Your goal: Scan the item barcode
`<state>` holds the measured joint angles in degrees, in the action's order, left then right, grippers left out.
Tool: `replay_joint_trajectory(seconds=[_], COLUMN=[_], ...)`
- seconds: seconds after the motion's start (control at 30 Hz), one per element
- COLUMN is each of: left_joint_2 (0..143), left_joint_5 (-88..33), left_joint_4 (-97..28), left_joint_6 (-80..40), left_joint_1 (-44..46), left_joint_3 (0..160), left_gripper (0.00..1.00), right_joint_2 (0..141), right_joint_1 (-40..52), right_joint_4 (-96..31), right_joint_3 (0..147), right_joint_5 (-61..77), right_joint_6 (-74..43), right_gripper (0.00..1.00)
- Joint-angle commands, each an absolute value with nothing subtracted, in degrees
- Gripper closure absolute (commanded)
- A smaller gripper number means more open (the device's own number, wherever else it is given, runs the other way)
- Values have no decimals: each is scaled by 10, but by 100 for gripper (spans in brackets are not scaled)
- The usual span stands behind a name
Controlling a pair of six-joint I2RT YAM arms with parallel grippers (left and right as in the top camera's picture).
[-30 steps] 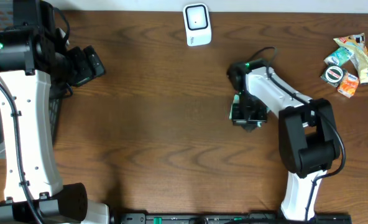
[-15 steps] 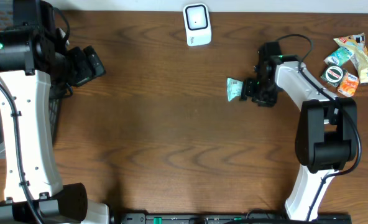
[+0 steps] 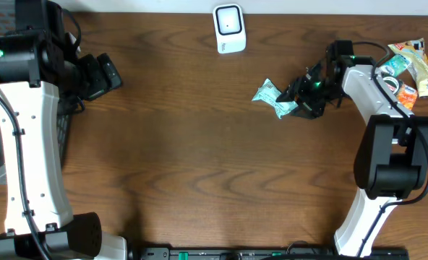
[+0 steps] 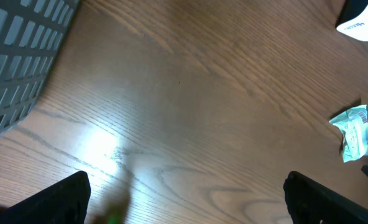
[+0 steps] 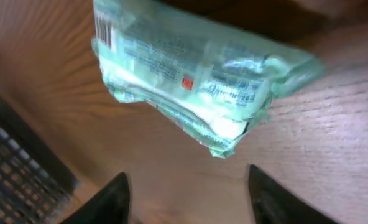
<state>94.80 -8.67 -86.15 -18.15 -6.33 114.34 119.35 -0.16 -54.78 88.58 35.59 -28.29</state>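
**A:** Since the barcode (image 5: pixel 103 28) has to meet the scanner (image 3: pixel 229 29), where is the green packet (image 3: pixel 274 97)?

**B:** It's lying loose on the table (image 3: pixel 199 152), near the scanner but off to its right. I'd guess it needs a fresh grip.

**A:** And the right gripper (image 3: pixel 307 93)?

**B:** Just beside the packet, arm bent in low from the snack pile (image 3: pixel 409 68). Its jaws are apart with nothing between them.

**A:** The left gripper (image 3: pixel 107 74)?

**B:** Well apart, by the basket (image 4: pixel 22 56), its jaws wide open and empty.

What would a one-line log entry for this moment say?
right gripper: open beside green packet | green packet: lying on table, apart from scanner | left gripper: open, empty
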Motion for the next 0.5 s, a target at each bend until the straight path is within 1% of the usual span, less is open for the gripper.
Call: replay_joint_trajectory(seconds=[0.0, 0.07, 0.1, 0.2, 0.3, 0.43, 0.47], left_joint_2=[943, 943, 943, 943, 943, 943, 943], left_joint_5=[-84, -84, -84, -84, -84, -84, -84], left_joint_4=[-863, -863, -863, -863, -863, -863, -863], left_joint_6=[-180, -180, -180, -180, -180, -180, -180], left_joint_1=[-65, -65, -65, -65, -65, -65, -65], left_joint_3=[1148, 1148, 1148, 1148, 1148, 1148, 1148], left_gripper=[2, 2, 2, 2, 2, 2, 2], right_joint_2=[1184, 1184, 1184, 1184, 1184, 1184, 1184], right_joint_1=[27, 48, 59, 96, 116, 109, 102], right_joint_4=[-548, -549, -549, -555, -555, -545, -530], right_joint_3=[891, 891, 891, 881, 871, 869, 869], right_joint_5=[370, 333, 305, 205, 142, 33, 28], right_joint_6=[-279, -289, -305, -378, -421, -458, -455], right_gripper=[69, 88, 90, 91, 93, 90, 89])
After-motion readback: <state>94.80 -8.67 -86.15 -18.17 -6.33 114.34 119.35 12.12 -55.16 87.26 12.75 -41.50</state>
